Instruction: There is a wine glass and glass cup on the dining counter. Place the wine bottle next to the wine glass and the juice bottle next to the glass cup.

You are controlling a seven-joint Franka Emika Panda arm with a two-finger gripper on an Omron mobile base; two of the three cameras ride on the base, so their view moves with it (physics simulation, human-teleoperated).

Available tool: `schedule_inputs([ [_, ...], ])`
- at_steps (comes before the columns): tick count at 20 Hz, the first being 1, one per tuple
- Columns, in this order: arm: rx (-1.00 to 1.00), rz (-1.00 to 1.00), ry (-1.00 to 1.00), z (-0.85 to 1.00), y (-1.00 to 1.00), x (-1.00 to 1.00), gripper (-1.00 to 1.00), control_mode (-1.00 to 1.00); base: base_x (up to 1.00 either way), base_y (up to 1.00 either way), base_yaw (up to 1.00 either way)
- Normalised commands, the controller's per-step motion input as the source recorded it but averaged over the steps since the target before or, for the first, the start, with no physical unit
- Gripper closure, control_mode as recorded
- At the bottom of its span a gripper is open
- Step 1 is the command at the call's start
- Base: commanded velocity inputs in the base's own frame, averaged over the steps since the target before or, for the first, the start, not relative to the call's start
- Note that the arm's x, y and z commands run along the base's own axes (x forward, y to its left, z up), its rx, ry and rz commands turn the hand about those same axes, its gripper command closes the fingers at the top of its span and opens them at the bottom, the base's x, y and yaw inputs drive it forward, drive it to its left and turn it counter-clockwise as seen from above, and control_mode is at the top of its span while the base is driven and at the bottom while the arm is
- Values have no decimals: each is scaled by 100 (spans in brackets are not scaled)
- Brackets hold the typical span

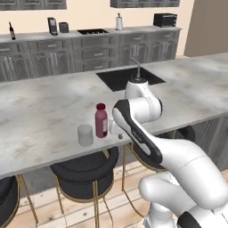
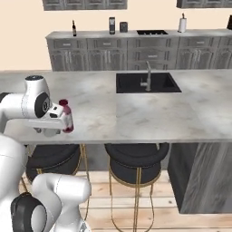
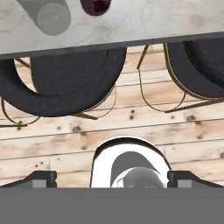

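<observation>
The squat pinkish-red juice bottle (image 1: pixel 101 120) (image 2: pixel 67 117) stands upright near the front edge of the dining counter (image 1: pixel 44 107) (image 2: pixel 149 113). Just left of it stands the short clear glass cup (image 1: pixel 85 135). Seen from above in the hand view, the glass cup (image 3: pixel 48 15) and the juice bottle's base (image 3: pixel 95 6) sit at the top. My gripper (image 3: pixel 113 179) points down past the counter's front edge, to the right of the juice bottle, open with nothing between its fingers. The dark wine bottle (image 1: pixel 12 31) (image 2: pixel 74 28) stands on the far wall counter. The wine glass is out of view.
A black sink (image 1: pixel 129 78) (image 2: pixel 147 84) with a faucet is set into the dining counter. Black round stools (image 1: pixel 84 171) (image 2: pixel 136 163) (image 3: pixel 74 83) stand under its front edge on the wooden floor. The wall counter (image 1: pixel 89 38) holds small appliances.
</observation>
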Motion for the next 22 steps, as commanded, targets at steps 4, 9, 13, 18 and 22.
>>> schedule_inputs([
  [4, 0, 0, 0, 0, 0, 0, -100, 100, -68, 0, 0],
  [9, 0, 0, 0, 0, 0, 0, -100, 100, -74, 4, 0],
  [13, 0, 0, 0, 0, 0, 0, -100, 100, -56, 51, 0],
  [18, 0, 0, 0, 0, 0, 0, -100, 100, -23, 82, 0],
  [22, 0, 0, 0, 0, 0, 0, -100, 100, -15, 86, 0],
])
